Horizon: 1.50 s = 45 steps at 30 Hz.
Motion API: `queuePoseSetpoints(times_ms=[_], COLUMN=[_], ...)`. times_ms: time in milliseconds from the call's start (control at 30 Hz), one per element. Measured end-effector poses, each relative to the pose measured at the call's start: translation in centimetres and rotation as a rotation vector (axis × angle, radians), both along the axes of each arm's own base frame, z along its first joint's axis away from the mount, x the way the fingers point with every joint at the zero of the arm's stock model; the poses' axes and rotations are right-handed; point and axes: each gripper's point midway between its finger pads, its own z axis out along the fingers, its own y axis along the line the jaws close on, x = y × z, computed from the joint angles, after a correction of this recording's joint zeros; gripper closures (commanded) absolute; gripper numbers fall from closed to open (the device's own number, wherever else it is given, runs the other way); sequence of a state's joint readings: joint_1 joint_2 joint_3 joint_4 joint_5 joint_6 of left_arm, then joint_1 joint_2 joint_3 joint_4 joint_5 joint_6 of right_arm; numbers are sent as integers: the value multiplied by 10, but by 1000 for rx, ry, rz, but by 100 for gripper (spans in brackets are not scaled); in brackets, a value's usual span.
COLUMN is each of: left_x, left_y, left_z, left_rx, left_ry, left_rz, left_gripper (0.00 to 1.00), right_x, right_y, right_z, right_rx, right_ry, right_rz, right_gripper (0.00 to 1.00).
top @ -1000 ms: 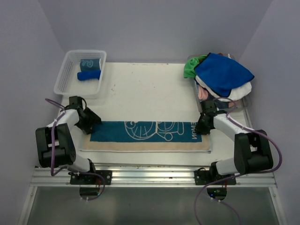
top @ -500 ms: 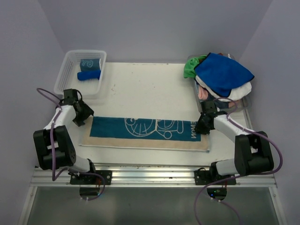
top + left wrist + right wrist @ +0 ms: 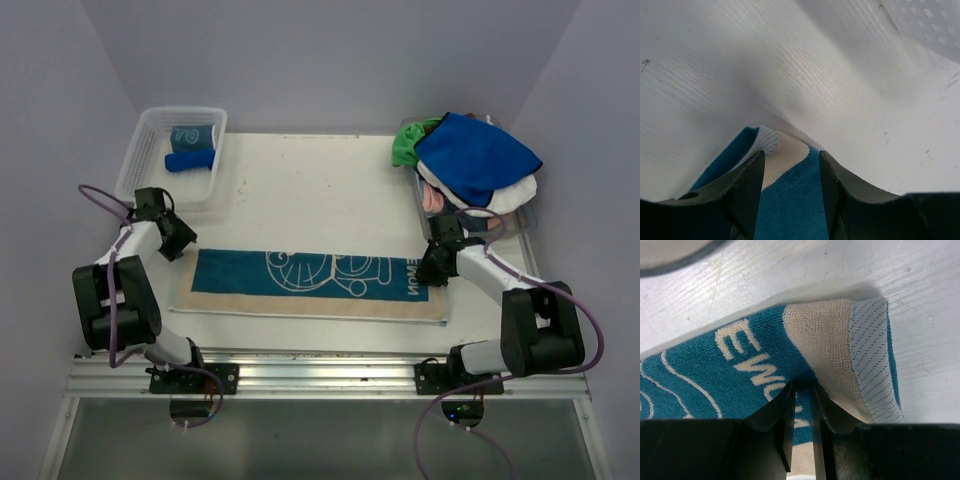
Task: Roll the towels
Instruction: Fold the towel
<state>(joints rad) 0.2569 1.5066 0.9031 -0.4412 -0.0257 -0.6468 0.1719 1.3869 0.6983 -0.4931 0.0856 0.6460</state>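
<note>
White-and-black left arm (image 3: 135, 246), matching right arm (image 3: 490, 268), looping purple cables (image 3: 100, 197), dark tapered pincer fingers (image 3: 747, 185)

Teal-and-beige towel (image 3: 315, 285) flat, lengthwise, near front; blue-topped towel heap (image 3: 475, 160) far right.

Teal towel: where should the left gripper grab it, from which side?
Likely best: pinch the teal towel at its far-left corner, coming low from the left. It lies flat, but that corner turns up off the table. The left gripper straddles it, jaws open; the right gripper holds the other end.
</note>
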Motion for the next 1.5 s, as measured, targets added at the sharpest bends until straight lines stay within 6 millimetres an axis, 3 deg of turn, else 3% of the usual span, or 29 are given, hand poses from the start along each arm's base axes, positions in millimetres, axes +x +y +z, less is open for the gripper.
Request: queuePoseSetpoints(times_ms=[200,333,400,500,667,767,1000,1233,1267,1433,1500], left_x=[0,2,2,0,-9,-20,-61,-78,-80,-77,-75], left_y=[1,3,4,7,18,20,11,15,15,16,14], left_z=[-32,-32,-30,-17,31,38,-5,-37,-40,-44,-47], left_rx=[-15,-10,-4,23,103,121,90,71,65,50,32], left_ry=[73,68,66,49,-10,4,196,320,329,331,337], left_rz=[12,22,26,40,80,91,76,76,78,77,76], left_gripper=[49,47,41,38,35,33,31,32,37,46,62], right_x=[0,0,0,0,1,4,6,5,5,6,5], right_y=[0,0,-1,-1,-1,-1,0,-1,-1,0,0], right_z=[1,7,10,16,30,36,40,40,40,39,39], right_rx=[-1,0,0,0,4,5,1,-2,-3,-1,-1], right_ry=[-3,-23,-30,-46,-86,-100,-105,-105,-105,-104,-103], right_rz=[3,8,10,13,19,24,38,47,48,49,49], right_gripper=[78,78,78,78,77,77,77,77,77,77,77])
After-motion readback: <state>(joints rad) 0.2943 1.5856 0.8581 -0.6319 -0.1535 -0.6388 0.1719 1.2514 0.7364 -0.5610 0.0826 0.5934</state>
